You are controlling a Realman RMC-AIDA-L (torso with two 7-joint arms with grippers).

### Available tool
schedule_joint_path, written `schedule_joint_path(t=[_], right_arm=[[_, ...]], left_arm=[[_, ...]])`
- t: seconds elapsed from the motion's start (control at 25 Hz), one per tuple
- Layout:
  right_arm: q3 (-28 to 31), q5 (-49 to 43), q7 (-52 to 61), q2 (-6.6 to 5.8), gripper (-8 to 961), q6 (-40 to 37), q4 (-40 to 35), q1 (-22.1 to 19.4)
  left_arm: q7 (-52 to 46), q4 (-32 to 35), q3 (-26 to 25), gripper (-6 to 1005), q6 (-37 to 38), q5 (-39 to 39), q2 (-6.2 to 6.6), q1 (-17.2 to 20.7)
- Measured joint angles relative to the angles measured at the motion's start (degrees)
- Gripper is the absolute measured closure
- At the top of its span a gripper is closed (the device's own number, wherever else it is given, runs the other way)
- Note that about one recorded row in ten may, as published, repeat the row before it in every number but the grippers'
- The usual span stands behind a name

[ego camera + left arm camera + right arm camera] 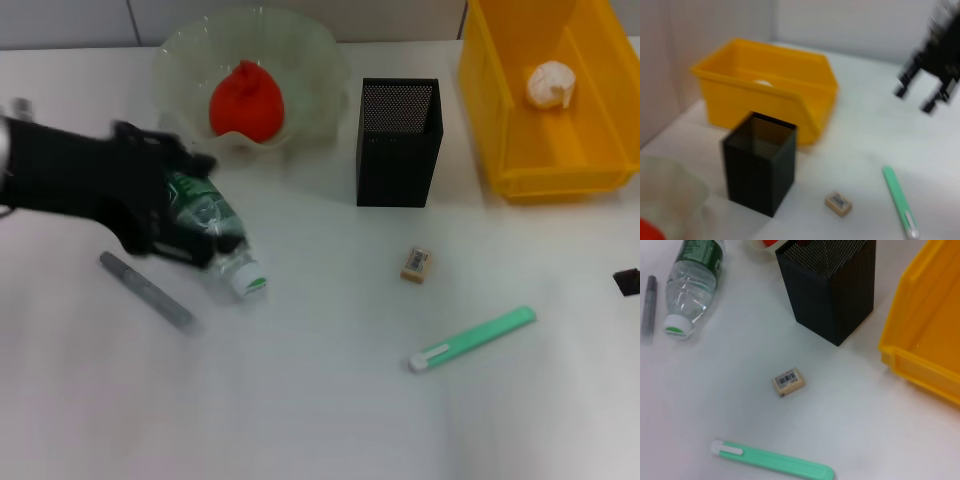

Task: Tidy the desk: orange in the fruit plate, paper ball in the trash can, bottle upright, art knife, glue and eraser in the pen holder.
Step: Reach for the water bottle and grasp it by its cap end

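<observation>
The left gripper point(185, 225) is above the desk point(330, 400) at the left side, its black fingers open over the body of the bottle point(215, 235), so it's not holding it. The bottle is lying on its side, white cap pointing toward the near edge of the desk. Just beside it, on the robot's left, lies a grey pen-shaped thing point(147, 291) (could be the glue stick, can't tell for sure).

The orange point(246, 100) sits in the fruit plate point(320, 75) at the back, and the paper ball point(551, 84) is in the trash can point(500, 130) on the right. Between those two stands the pen holder point(398, 142), upright, and from what shows, nothing is sticking out of it.

The eraser point(416, 264) lies flat on the desk near the front of the pen holder, not touching it. Nearer still lies the green art knife point(472, 339), white tip pointing left.

The right gripper point(927, 82) hangs above the desk off to the right, well apart from everything, fingers spread apart with nothing between them.
</observation>
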Motion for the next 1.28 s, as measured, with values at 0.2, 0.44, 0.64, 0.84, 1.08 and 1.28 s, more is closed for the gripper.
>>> schedule_joint_path(t=[0.2, 0.44, 0.64, 0.84, 1.08, 1.28], right_arm=[[3.9, -0.1, -2.2, -0.66, 193, -0.1, 4.2, 0.6], [3.4, -0.3, 1.8, -0.08, 194, -0.2, 3.9, 1.1], [3.4, 0.0, 4.8, 0.11, 194, 0.4, 5.2, 2.0], [4.0, 0.7, 6.5, 0.18, 193, 0.7, 6.5, 2.8], [4.2, 2.1, 6.9, 0.02, 193, 2.7, 8.5, 3.2], [4.0, 2.9, 6.2, -0.30, 194, 1.7, 10.3, 4.1]], left_arm=[[12.2, 2.0, 8.9, 139, -4.6, 4.4, -0.20, -0.3], [24.8, 1.9, 16.7, 139, -14.9, 14.8, -0.18, -0.5], [27.1, 1.1, 18.6, 140, -16.8, 16.7, 0.33, -0.9], [33.7, -3.0, 23.3, 140, -21.7, 15.8, 5.91, -2.9], [35.0, -1.3, 29.5, 153, -22.8, 14.8, 10.94, -2.0], [40.0, 1.0, 33.0, 167, -26.7, 13.3, 12.10, 2.4]])
